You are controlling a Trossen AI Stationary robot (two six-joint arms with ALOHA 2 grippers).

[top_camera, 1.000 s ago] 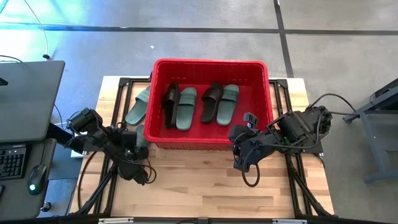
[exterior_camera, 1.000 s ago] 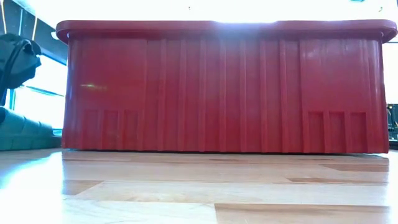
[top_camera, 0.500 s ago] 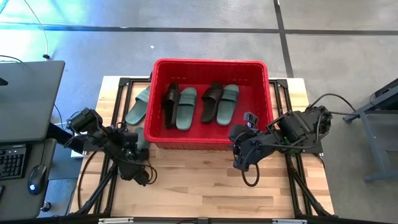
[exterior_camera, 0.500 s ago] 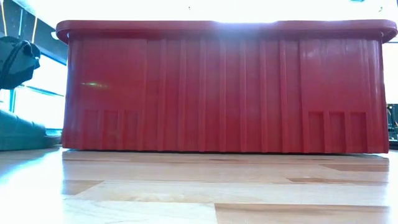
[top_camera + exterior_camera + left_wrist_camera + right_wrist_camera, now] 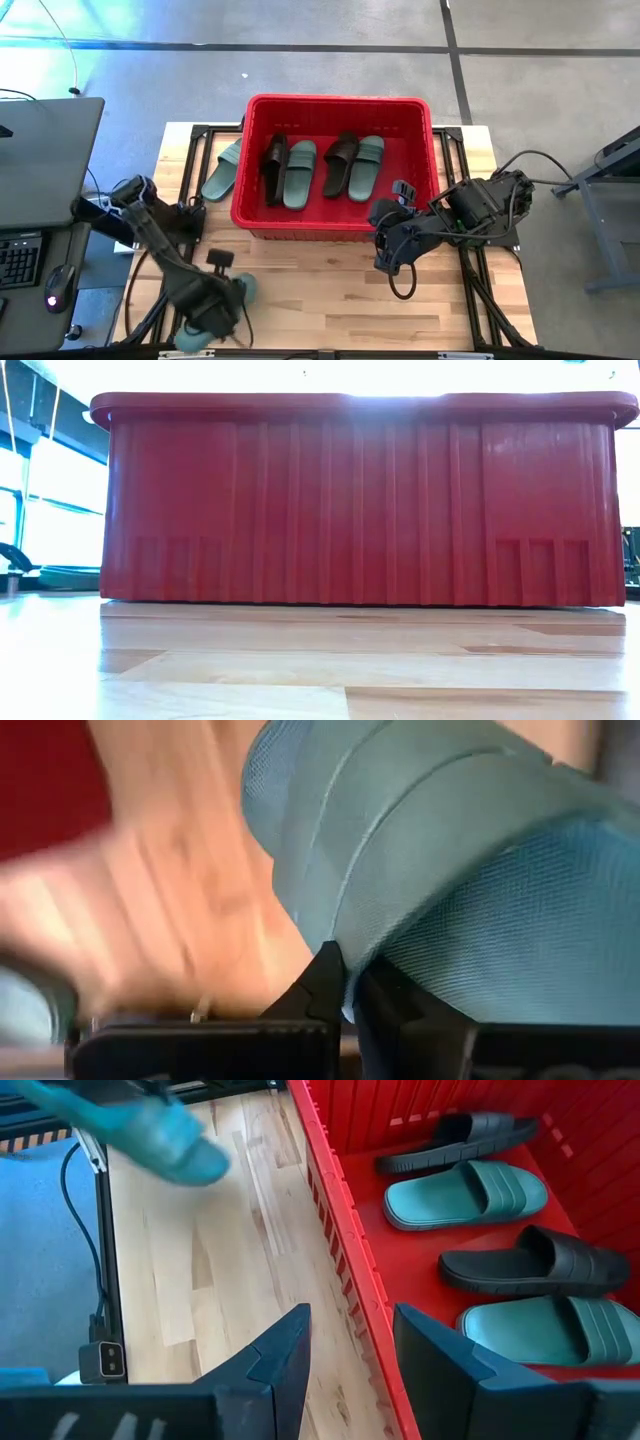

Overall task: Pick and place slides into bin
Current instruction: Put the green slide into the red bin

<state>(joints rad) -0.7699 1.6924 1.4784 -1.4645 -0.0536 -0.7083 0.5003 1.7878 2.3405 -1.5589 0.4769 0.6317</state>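
The red bin stands at the table's far middle and holds two black slides and two green slides lying flat on its floor. Another green slide lies on the table left of the bin. My left gripper is near the table's near left edge, shut on a further green slide. My right gripper stands open in front of the bin's near wall, at its right, with nothing between its fingers. My left gripper pinches the green slide's side edge, beside the wide strap, between its two shut fingers. The slide is lifted clear of the table and shows blurred in the air in the right wrist view.
The bin's near wall fills the low view. Bare wooden table top lies between the two grippers. A desk with a keyboard and mouse stands left of the table.
My left gripper has shut on the green slide that lay by the bin's near left corner. It has then swung fast toward the table's near edge with it. The slide has left its place on the table and is lifted clear.
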